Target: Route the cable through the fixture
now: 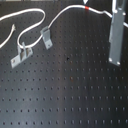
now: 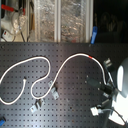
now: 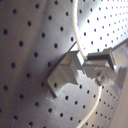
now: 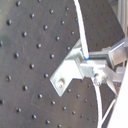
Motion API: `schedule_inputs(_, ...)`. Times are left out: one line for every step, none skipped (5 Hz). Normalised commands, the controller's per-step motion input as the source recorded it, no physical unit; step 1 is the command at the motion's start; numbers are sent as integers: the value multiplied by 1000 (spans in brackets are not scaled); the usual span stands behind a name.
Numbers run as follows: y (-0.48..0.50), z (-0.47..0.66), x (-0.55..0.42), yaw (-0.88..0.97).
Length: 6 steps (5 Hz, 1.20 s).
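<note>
White cable (image 1: 31, 16) loops past two metal fixtures (image 1: 46, 36) on the pegboard

Cable (image 1: 60, 19) cut off at the first exterior view's left edge, its far loop out of frame. Cable's end by the arm (image 2: 119, 92) lost in glare in the second exterior view. Pincer (image 1: 116, 40) cropped by the first exterior view's top and right edges; fingertips blurred, gap impossible to judge. Cable in both wrist views running out of frame at either end. Small brackets (image 2: 46, 100) in the second exterior view too blurred for detail. Shelf clutter (image 2: 55, 20) indistinct.
</note>
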Motion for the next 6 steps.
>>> schedule_inputs(-9, 0, -3, 0)
schedule_inputs(-216, 4, -117, 29)
schedule_inputs(-232, 6, -199, 109)
schedule_inputs(-20, 0, -8, 0)
schedule_inputs(-163, 5, -129, 0)
schedule_inputs(-176, 6, -191, 0)
